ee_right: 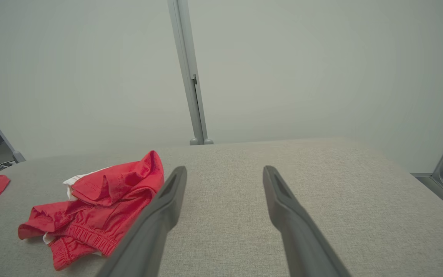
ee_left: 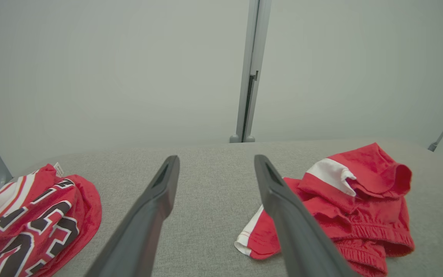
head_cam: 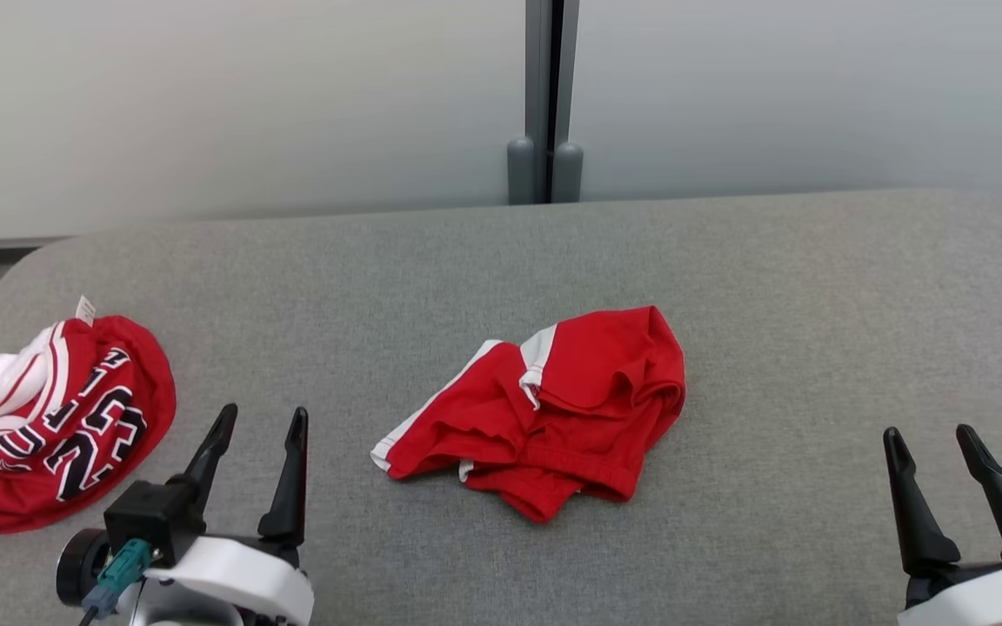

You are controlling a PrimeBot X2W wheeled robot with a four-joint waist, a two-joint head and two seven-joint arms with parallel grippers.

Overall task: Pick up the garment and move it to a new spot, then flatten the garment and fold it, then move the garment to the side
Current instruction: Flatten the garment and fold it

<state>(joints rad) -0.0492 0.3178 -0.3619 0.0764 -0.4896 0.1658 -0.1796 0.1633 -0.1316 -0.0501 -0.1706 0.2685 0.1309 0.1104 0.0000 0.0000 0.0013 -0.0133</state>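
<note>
Crumpled red garment on grey surface, left of wide-spread right hand

Both arms are just sitting low out front, left gripper at the lower left and right gripper at the lower right, each with its long dark fingers spread wide, empty, pointing up off the white wrists.

Red shorts with white side stripes; at nine o'clock a red jersey (black numerals, white-edged, plus white trim); heathered grey surface beneath.
</note>
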